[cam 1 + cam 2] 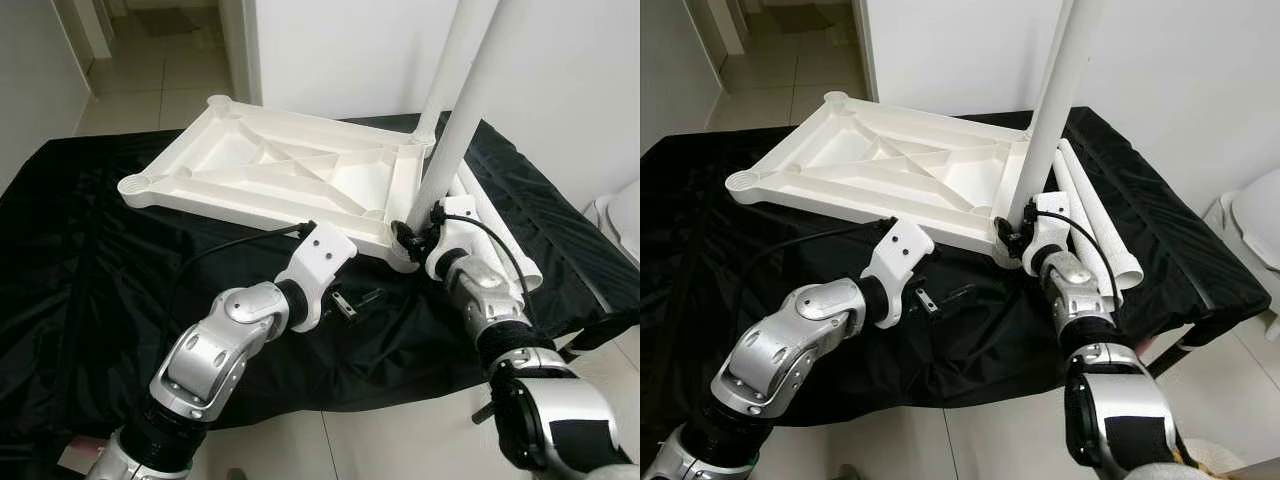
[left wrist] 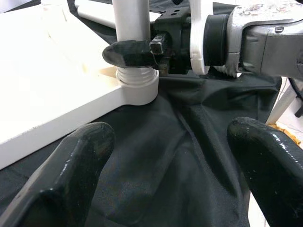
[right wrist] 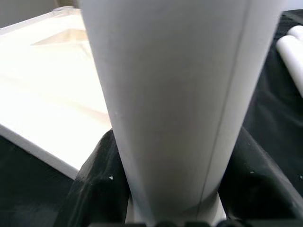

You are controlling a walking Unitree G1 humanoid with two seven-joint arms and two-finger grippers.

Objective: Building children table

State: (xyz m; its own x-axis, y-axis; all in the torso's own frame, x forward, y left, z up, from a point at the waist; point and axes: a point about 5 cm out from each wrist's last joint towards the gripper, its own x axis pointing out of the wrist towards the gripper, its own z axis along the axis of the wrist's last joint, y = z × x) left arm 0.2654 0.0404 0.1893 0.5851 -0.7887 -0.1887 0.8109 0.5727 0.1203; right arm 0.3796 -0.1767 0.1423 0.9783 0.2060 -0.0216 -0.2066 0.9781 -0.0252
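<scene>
Left eye view: the white tabletop (image 1: 280, 175) is lying upside down on the black-draped worktop (image 1: 90, 270), ribs facing up, its long axis running from the robot's near right toward the far left. One white leg (image 1: 455, 130) is standing upright in the near right corner socket (image 2: 137, 87), leaning slightly right, a second leg (image 1: 445, 70) is rising at the far right corner, and at least two loose legs (image 1: 1095, 225) are lying flat beside that edge. The right pincer (image 1: 415, 235) is clenching the standing leg just above the socket, while the left pincer (image 1: 358, 302) is hovering over the cloth near the same corner, fingers (image 2: 75, 165) spread wide and gripping nothing.
</scene>
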